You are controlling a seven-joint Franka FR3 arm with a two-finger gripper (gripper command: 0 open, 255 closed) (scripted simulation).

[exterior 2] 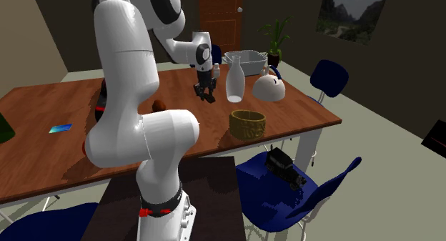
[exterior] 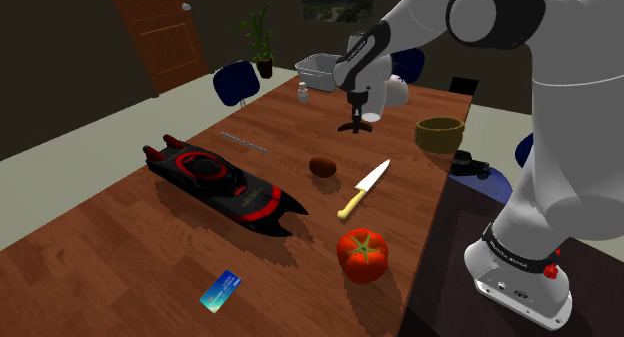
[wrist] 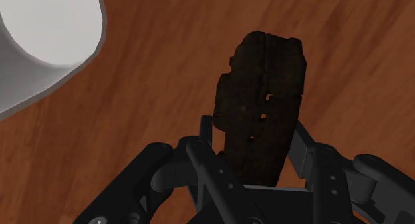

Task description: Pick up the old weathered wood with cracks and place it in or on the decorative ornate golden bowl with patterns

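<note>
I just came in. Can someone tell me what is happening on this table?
A white robot arm grips a dark, cracked piece of wood between its jaws. It holds the wood a little above the brown table, close to a white vase. The tan bowl stands apart, near the table's edge on the stand's side. The wood is not yet in it.

White vase [exterior 2: 234, 79] just beside gripper [exterior: 354, 125] (bare tabletop [exterior 2: 307, 107] beyond)
</note>
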